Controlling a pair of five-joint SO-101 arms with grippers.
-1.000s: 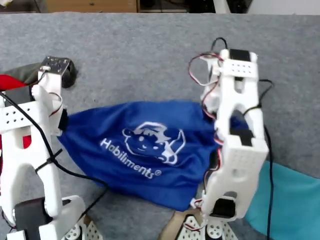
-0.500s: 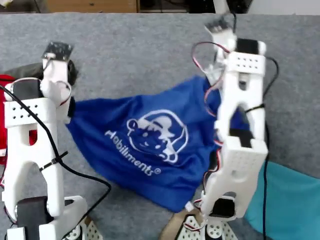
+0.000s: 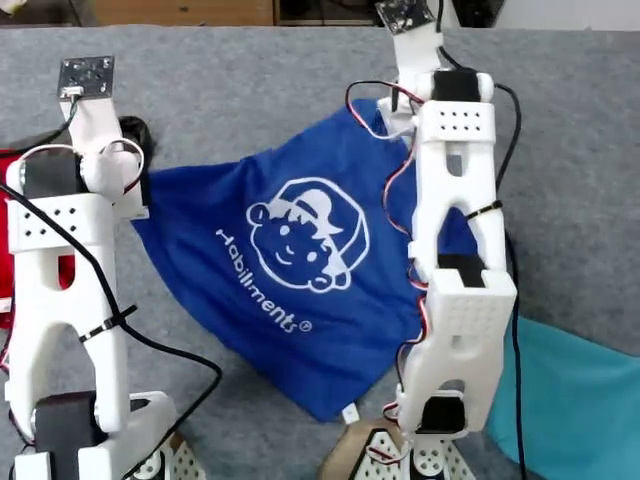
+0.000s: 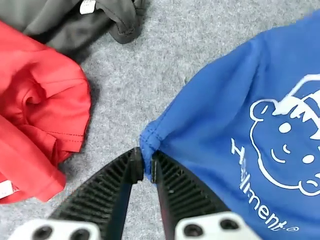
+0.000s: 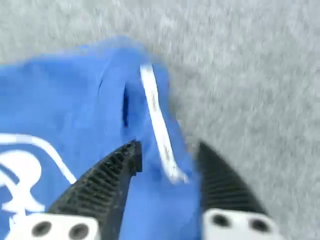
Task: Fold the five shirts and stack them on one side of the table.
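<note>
A blue shirt (image 3: pixel 250 320) with a white cartoon print lies spread mid-table, stretched between both arms. My left gripper (image 3: pixel 141 213) is shut on the shirt's left corner; in the left wrist view the gripper (image 4: pixel 145 169) pinches a bunched hem of the blue shirt (image 4: pixel 240 100) well above the mat. My right gripper (image 3: pixel 386 106) is letting go of the far corner toward the back of the table. In the right wrist view a thick fold of the blue shirt (image 5: pixel 60 110) with a white strip sits between the fingers of that gripper (image 5: pixel 167 165).
A red shirt (image 4: pixel 35 110) and a dark shirt (image 4: pixel 75 20) lie crumpled at the table's left edge, close to my left gripper. A teal shirt (image 3: pixel 580 400) lies at the front right. The grey mat (image 3: pixel 250 90) covers the table.
Both arms have moved toward the back of the table. The right gripper pulled its corner far back, drawing the shirt out from a wide bundle into a taller, flatter spread.
</note>
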